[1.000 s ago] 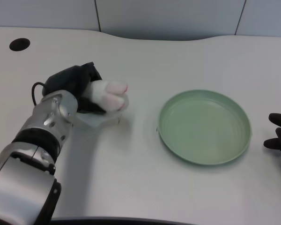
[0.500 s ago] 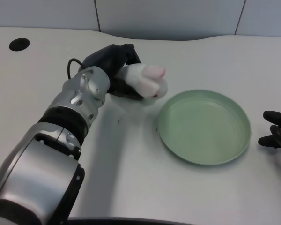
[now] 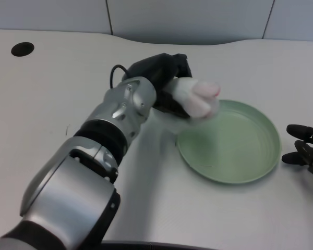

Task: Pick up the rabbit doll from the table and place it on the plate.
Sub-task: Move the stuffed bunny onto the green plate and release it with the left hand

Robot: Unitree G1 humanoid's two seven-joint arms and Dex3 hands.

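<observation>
Head view, single frame.

Left hand (image 3: 164,78), black, sits just above centre of the frame at the end of the silver forearm (image 3: 122,112), which runs diagonally up from the lower left corner. Its fingers are wrapped around the rabbit doll (image 3: 198,98), holding it from the doll's left end; the finger layout under the doll is hidden.

Rabbit doll: white plush with pink patches at the end pointing right. It is off the table, carried in the hand, and overlaps the upper left rim of the plate (image 3: 261,169). A soft shadow falls on the plate's inner surface below it. Whether the doll touches the rim cannot be told; its outline is slightly blurred.

Plate: pale green, round, shallow, with a raised rim, lying flat on the white table (image 3: 161,203), right of centre.

A black cable (image 3: 116,72) loops out beside the wrist, left of the hand.

Right hand (image 3: 307,148), black, at the right edge of the frame, near the plate but apart from it, fingers pointing left.

Dark round hole (image 3: 22,49) in the table, upper left of the frame. Grey wall panels (image 3: 188,18) run along the top edge.
</observation>
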